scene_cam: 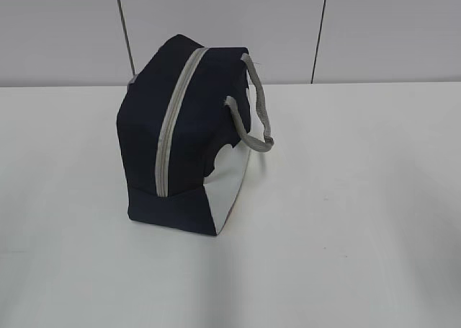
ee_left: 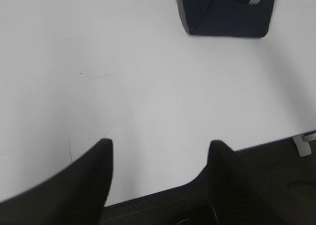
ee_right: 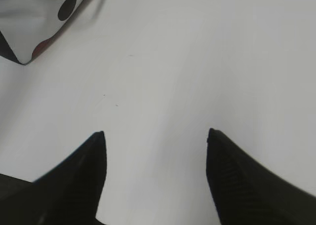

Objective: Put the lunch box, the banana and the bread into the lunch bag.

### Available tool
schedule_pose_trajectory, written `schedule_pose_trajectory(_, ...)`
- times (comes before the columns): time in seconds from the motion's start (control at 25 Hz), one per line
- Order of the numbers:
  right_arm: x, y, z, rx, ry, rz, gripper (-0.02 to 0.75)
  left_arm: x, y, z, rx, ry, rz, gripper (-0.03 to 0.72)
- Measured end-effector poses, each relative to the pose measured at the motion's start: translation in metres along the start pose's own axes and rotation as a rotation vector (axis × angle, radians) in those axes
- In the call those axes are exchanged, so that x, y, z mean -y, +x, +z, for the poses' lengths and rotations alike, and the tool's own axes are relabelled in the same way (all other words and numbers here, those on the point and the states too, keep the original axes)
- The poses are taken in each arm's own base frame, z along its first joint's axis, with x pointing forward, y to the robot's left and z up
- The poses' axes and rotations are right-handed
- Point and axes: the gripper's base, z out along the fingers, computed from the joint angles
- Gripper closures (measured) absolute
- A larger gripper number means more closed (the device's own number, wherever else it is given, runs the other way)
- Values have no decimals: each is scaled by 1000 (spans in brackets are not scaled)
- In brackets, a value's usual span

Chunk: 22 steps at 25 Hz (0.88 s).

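The lunch bag [scene_cam: 189, 137] stands on the white table [scene_cam: 360, 198], dark navy with a grey zipper shut along its top and end, grey strap handles and a white side panel. Its navy corner shows at the top of the left wrist view [ee_left: 224, 15]; its white panel corner shows at the top left of the right wrist view [ee_right: 29, 22]. My left gripper [ee_left: 160, 146] is open and empty above the table's near edge. My right gripper [ee_right: 154, 135] is open and empty over bare table. Neither gripper shows in the exterior view. The lunch box, banana and bread are out of view.
A grey panelled wall [scene_cam: 230, 25] runs behind the table. Dark floor [ee_left: 276, 175] shows beyond the table's edge in the left wrist view, with a white bracket [ee_left: 306, 142] at the right.
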Motion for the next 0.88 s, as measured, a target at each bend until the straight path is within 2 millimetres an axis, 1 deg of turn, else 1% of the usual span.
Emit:
schedule_pose_trajectory(0.2,1,24,-32,52,47,37,265,0,0,0,0,0,0,265)
schedule_pose_trajectory(0.36,-2,44,-49,93,54,49,267,0,0,0,0,0,0,265)
schedule_pose_trajectory(0.48,-5,61,-50,82,53,72,267,0,0,0,0,0,0,265)
schedule_pose_trajectory(0.6,-7,78,-43,62,51,77,267,0,0,0,0,0,0,270)
schedule_pose_trajectory(0.72,-9,87,-40,95,55,79,267,0,0,0,0,0,0,274)
schedule_pose_trajectory(0.88,-9,91,-43,137,59,82,267,0,0,0,0,0,0,274)
